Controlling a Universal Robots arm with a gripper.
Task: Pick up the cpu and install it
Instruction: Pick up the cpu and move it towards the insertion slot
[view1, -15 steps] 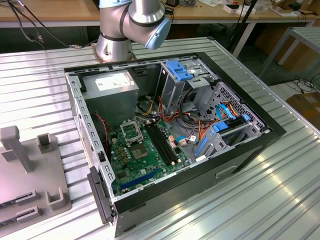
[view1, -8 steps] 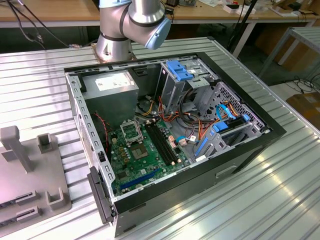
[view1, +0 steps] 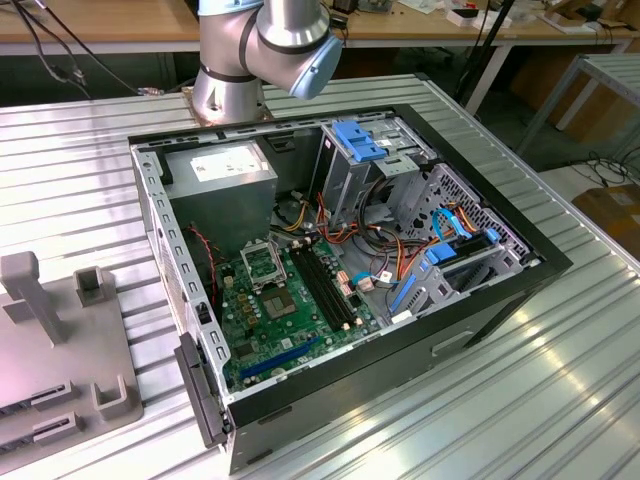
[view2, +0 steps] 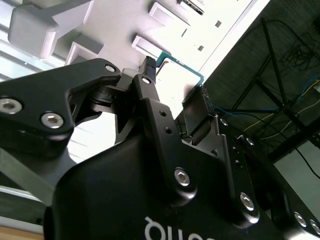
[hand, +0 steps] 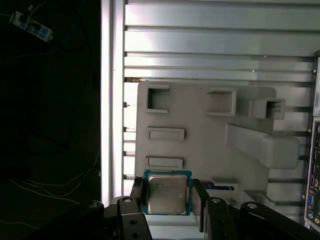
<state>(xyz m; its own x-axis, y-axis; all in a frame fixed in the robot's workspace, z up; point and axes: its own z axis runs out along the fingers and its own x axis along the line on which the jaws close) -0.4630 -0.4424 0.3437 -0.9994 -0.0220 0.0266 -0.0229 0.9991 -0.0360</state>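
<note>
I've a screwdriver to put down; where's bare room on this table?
The ribbed metal table is bare on the exterior view's right of the open black computer case, and between it and the grey plastic fixture tray. Inside the case it is crowded.

Arm (view1: 262, 48): base and shoulder joints stand upright at the upper edge of the exterior view. Hand (view2: 176, 81): both black fingers (hand: 138, 196) pressed against opposite edges of the cpu (hand: 167, 199), gripping it between them in both wrist views.
</note>
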